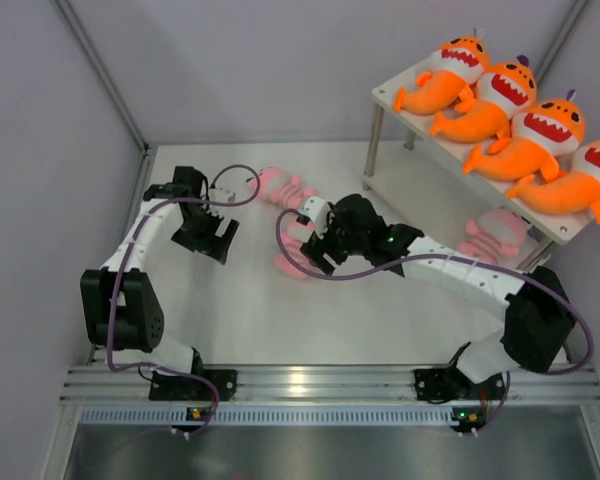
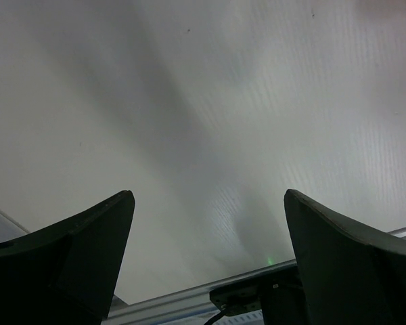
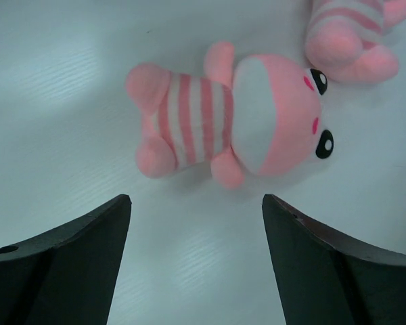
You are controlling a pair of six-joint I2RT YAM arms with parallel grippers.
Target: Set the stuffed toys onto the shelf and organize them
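Four orange shark-like plush toys with white faces and red toothy mouths lie in a row along the top board of the low cream two-tier shelf (image 1: 388,96) at the far right: one (image 1: 450,75) at the far end, the next two (image 1: 492,100) (image 1: 538,135) beside it, and the last (image 1: 580,182) at the near end. They lie close together, neighbours touching. A pale pink striped plush toy (image 1: 495,235) lies on the lower board, beneath the near end of the top board.

Two more pink striped plush toys lie on the white counter (image 1: 240,320), left of the shelf. One (image 1: 280,185) is farther back. The other (image 3: 237,128) lies on its side nearer the arms, its black eyes facing the right of the right wrist view; the farther toy's feet show in that view's upper right corner.

The right gripper (image 3: 196,200) hangs just beside this nearer toy with its fingers spread wide and nothing between them; the toy lies beyond the fingertips, apart from them. In the top view the gripper covers part of it.

The left gripper (image 2: 208,193) is over bare counter well left of the toys, fingers spread fully, holding nothing.
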